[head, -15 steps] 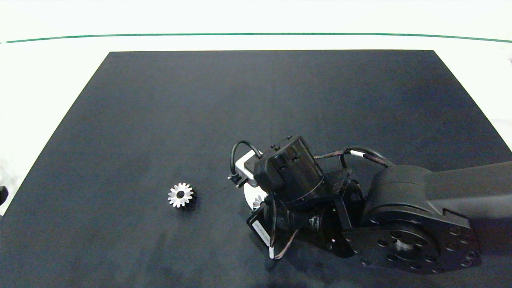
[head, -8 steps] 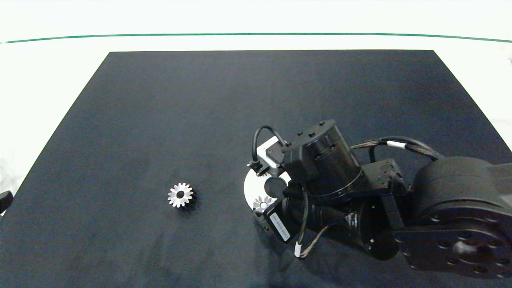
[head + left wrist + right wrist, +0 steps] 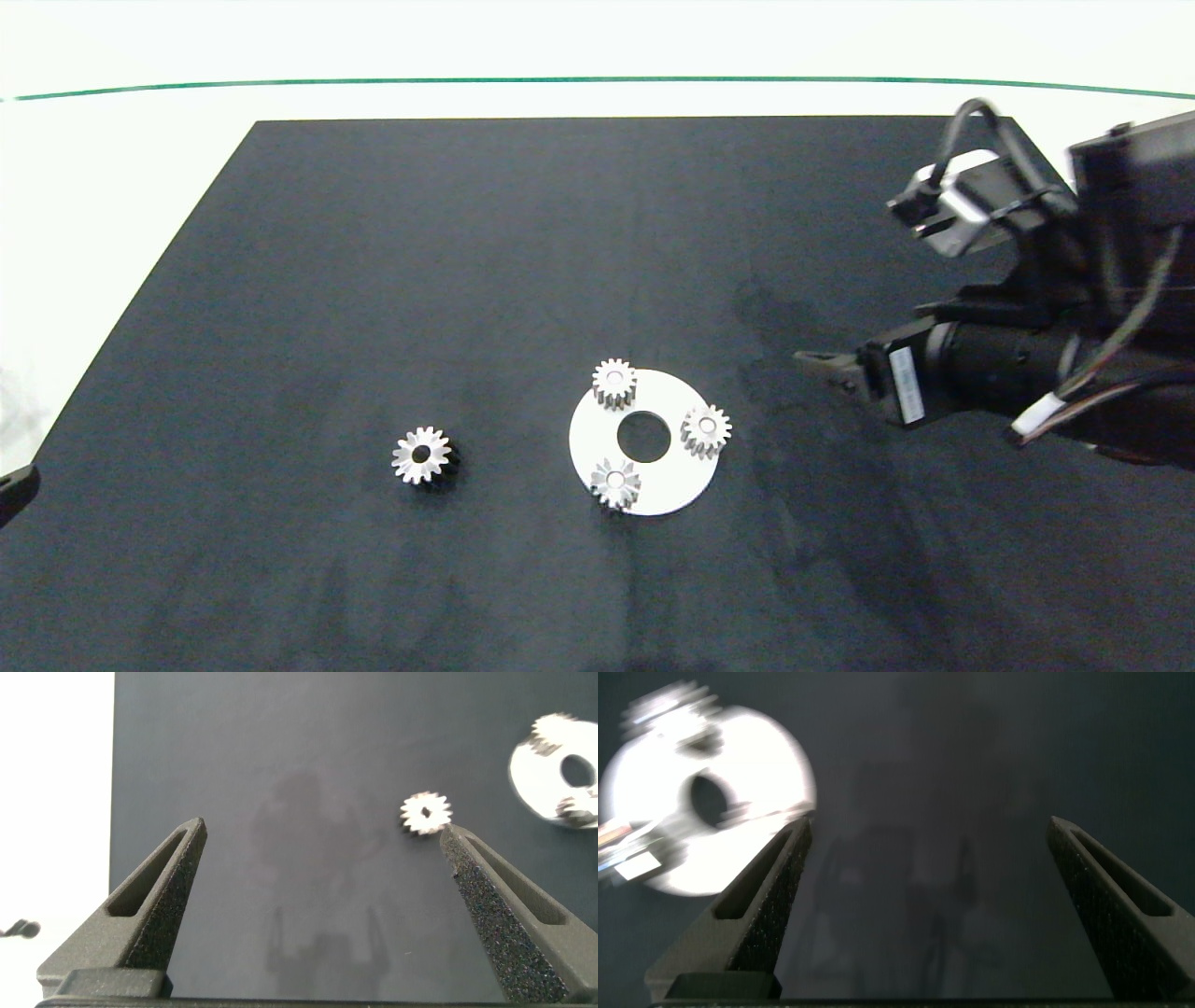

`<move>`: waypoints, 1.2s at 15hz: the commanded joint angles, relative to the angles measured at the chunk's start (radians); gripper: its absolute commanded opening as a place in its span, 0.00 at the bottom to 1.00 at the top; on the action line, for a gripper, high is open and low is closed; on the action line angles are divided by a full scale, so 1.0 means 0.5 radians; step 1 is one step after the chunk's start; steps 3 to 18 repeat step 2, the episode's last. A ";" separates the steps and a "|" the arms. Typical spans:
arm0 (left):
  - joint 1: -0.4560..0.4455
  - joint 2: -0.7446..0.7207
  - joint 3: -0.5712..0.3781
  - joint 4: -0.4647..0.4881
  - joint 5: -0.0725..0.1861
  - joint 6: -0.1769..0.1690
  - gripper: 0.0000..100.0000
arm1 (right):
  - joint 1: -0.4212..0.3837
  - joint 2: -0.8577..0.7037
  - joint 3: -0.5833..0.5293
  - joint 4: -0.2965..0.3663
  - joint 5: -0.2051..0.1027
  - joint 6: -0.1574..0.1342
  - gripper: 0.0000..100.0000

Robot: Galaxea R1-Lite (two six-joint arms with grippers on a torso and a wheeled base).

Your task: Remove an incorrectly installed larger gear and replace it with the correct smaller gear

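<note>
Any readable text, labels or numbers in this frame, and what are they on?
No text here can be read.
White label on the right gripper body: carries print, too small and blurred to read.
White tag on a cable by that arm: no legible marking.
The larger gear, the three small gears and the white disc: no visible markings.

A white disc [image 3: 670, 485] with a centre hole lay on the black mat [image 3: 467, 261], carrying three small gears at 11 [image 3: 614, 382], 3 [image 3: 706, 429] and 7 o'clock [image 3: 615, 482]. The larger gear [image 3: 422, 455] lay alone at the disc's 9 o'clock, well apart. The right gripper [image 3: 822, 364] hung at its 2 o'clock.
</note>
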 commanded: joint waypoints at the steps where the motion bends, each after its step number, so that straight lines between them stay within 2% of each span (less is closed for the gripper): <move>1: 0.131 -0.039 0.057 0.003 0.016 0.001 1.00 | -0.429 -0.443 0.055 0.000 -0.087 -0.039 1.00; 2: 0.204 -0.067 0.069 0.006 0.016 -0.002 1.00 | -0.543 -0.553 0.092 0.000 -0.090 -0.036 1.00; 18: 0.204 -0.067 0.069 0.006 0.016 -0.002 1.00 | -0.543 -0.553 0.092 0.000 -0.090 -0.036 1.00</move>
